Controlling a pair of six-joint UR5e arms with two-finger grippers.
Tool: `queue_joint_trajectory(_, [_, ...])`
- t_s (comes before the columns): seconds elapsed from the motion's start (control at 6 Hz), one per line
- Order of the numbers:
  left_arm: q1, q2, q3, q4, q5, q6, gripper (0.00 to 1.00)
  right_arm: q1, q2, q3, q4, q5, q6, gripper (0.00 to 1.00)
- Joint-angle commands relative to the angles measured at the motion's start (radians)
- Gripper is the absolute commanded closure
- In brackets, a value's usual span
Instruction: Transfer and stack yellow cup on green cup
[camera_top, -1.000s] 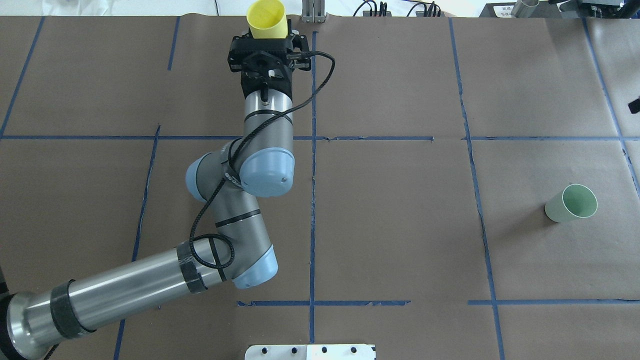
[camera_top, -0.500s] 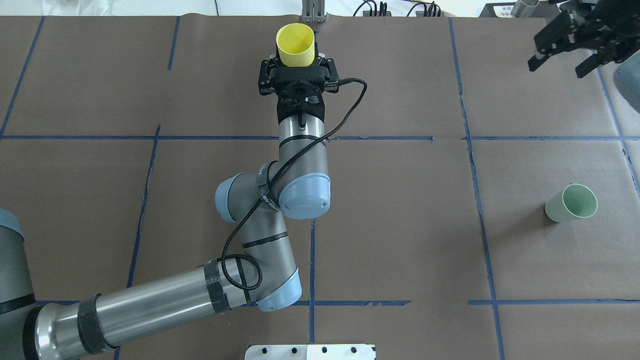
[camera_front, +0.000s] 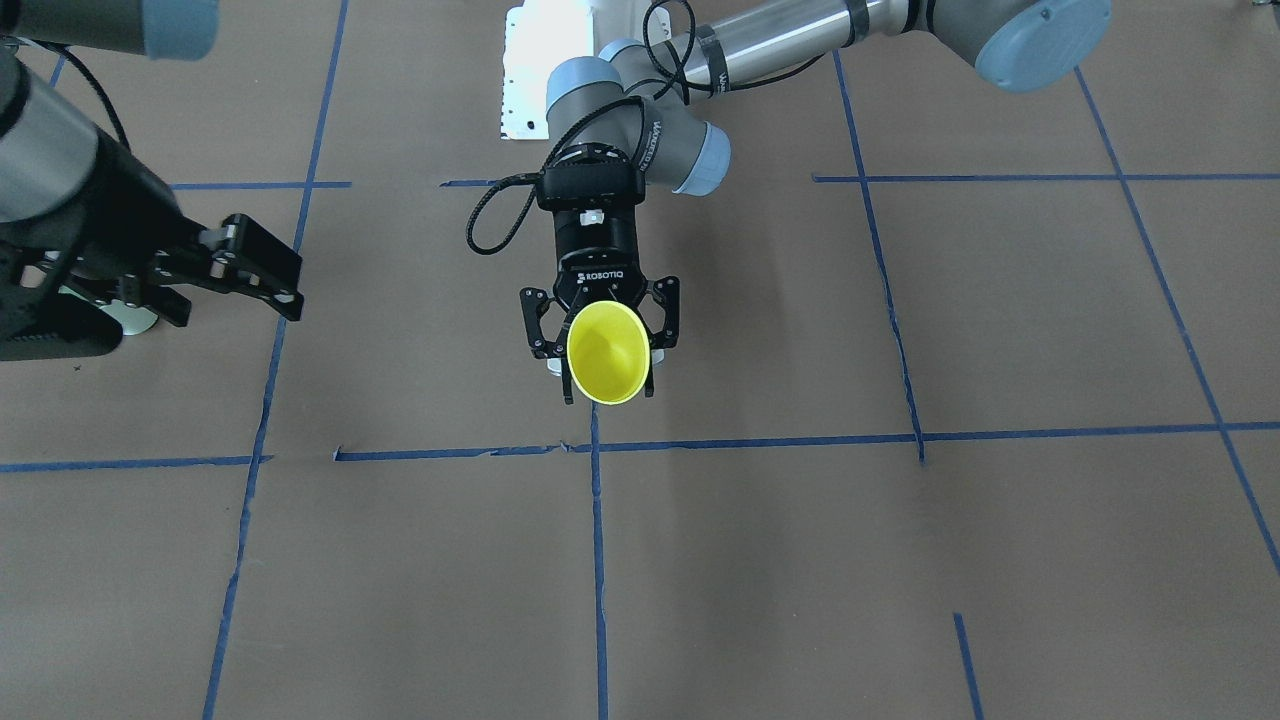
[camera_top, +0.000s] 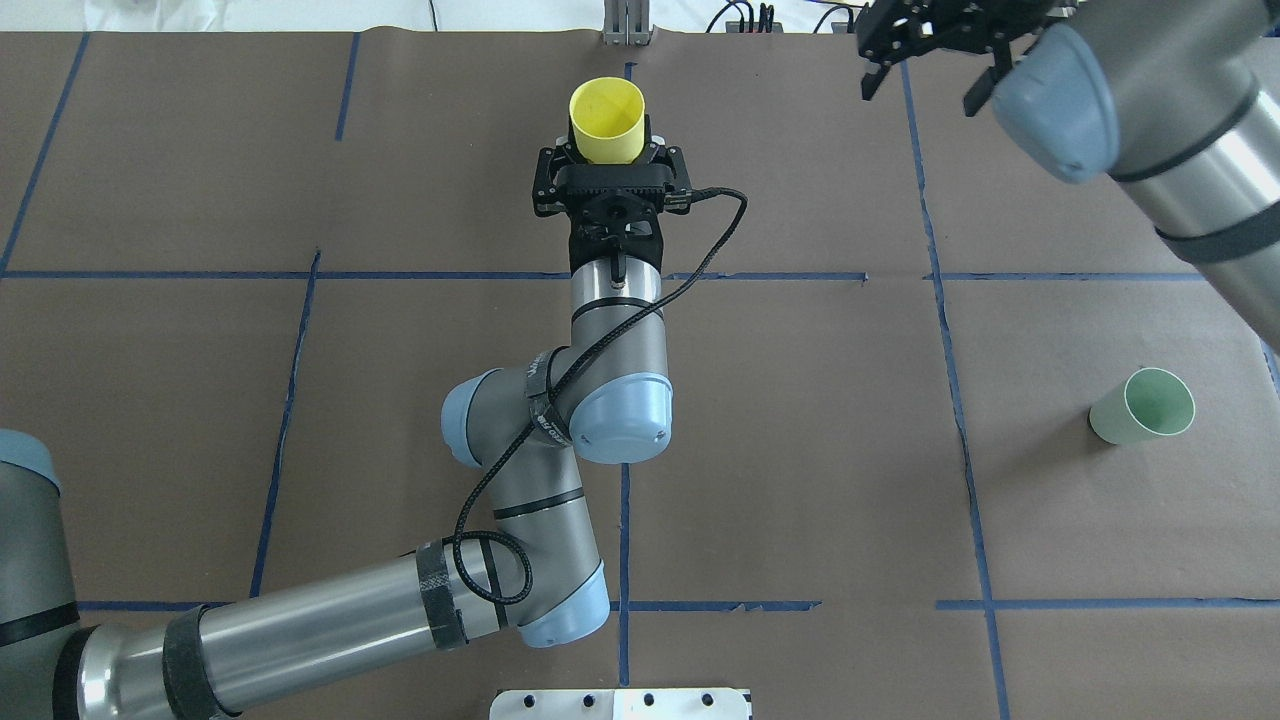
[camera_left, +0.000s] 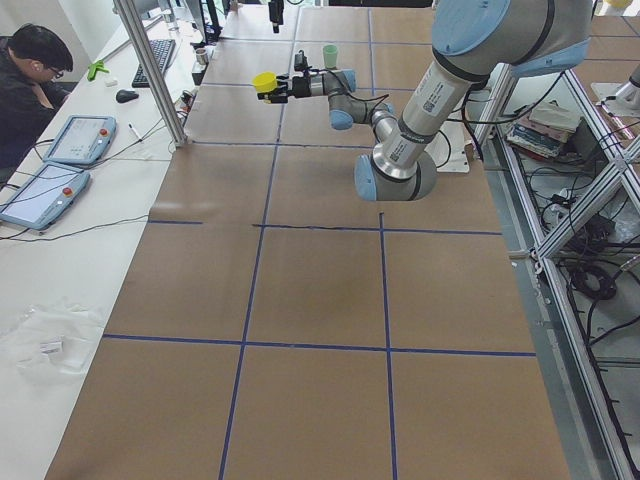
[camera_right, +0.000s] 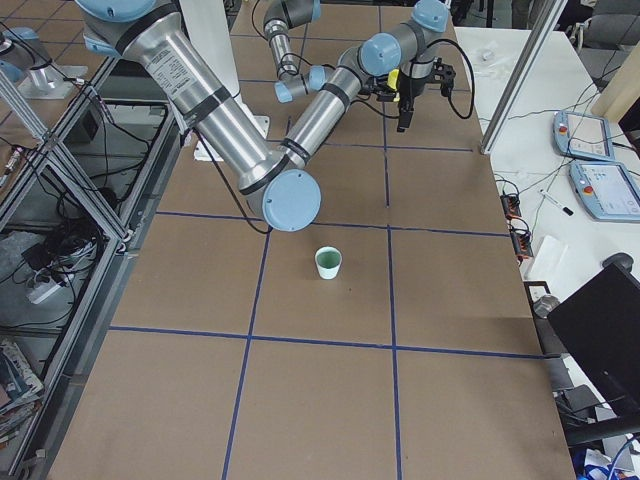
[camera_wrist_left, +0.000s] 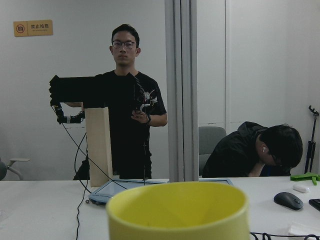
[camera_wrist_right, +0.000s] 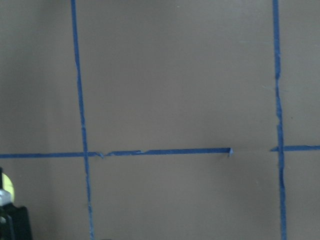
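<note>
My left gripper (camera_front: 608, 394) is shut on the yellow cup (camera_front: 605, 352). It holds the cup upright, in the air over the far middle of the table, with the mouth facing up. The cup also shows in the overhead view (camera_top: 607, 120) and fills the bottom of the left wrist view (camera_wrist_left: 177, 210). The green cup (camera_top: 1145, 405) stands upright on the table at my right, alone, and also shows in the right side view (camera_right: 328, 262). My right gripper (camera_top: 925, 75) is open and empty. It hangs over the far right of the table, well apart from both cups.
Brown paper with blue tape lines (camera_top: 625, 300) covers the table. A metal post (camera_top: 625, 20) and cables stand at the far edge. A white base plate (camera_top: 620, 703) lies at the near edge. Operators (camera_wrist_left: 132, 105) and a desk with tablets (camera_left: 45, 165) lie beyond the far edge.
My left arm has swung to the right with the yellow cup in its grip. My right arm has come in along the far edge and moved left. The green cup has not moved.
</note>
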Motion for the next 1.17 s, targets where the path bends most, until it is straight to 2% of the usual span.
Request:
queue_joint_trajectory(0.0, [0.014,0.002,0.009,0.000,-0.001,0.000,0.54,-0.051,0.321,-0.383,-0.031,-0.002,0.016,0.01])
queue_joint_trajectory(0.67, [0.020,0.005,0.021,0.000,-0.003,0.000,0.54,-0.151,0.465,-0.578,-0.035,-0.014,-0.074,0.02])
queue_joint_trajectory(1.0, [0.020,0.008,0.021,0.000,-0.004,0.000,0.54,-0.189,0.466,-0.578,-0.110,-0.046,-0.173,0.08])
